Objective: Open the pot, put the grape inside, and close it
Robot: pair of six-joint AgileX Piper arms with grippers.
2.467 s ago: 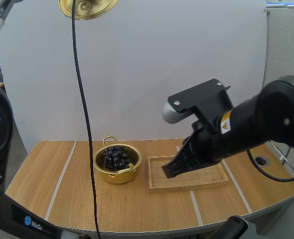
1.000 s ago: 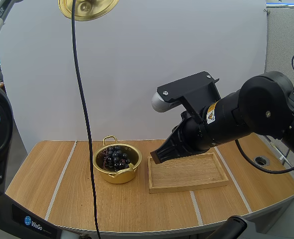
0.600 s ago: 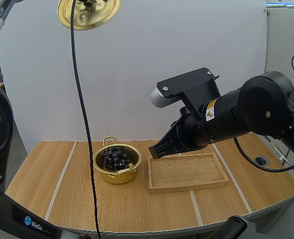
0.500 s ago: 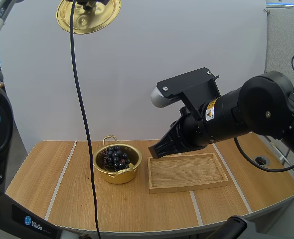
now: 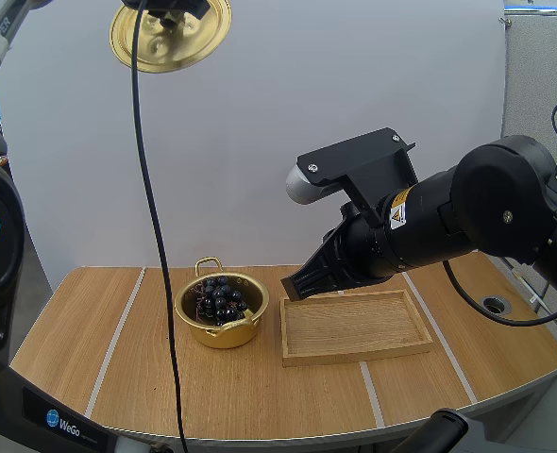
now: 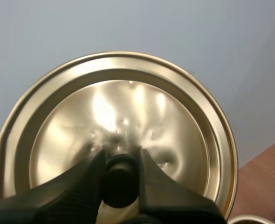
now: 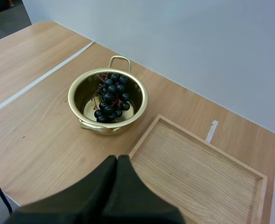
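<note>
A gold pot (image 5: pixel 221 311) stands on the table left of centre, uncovered, with a bunch of dark grapes (image 5: pixel 220 299) inside; it also appears in the right wrist view as the pot (image 7: pixel 84 93) with the grapes (image 7: pixel 110 96) in it. High above the pot hangs the gold lid (image 5: pixel 170 33), its round face toward the camera. My left gripper (image 6: pixel 120 179) is shut on the lid's black knob (image 6: pixel 120 186), the lid (image 6: pixel 175 121) behind it. My right gripper (image 5: pixel 294 287) hovers over the tray's near-left corner, fingers together with nothing held, seen as one dark wedge (image 7: pixel 117 163).
A shallow wooden tray (image 5: pixel 390 340) lies right of the pot, bare inside, also seen in the right wrist view (image 7: pixel 193 163). Pale strips of tape cross the tabletop. A round hole (image 5: pixel 495 305) sits near the table's right edge.
The lid has come down a little in the left gripper's hold. The right gripper rose from the tray's middle toward its far-left corner, then stayed still.
</note>
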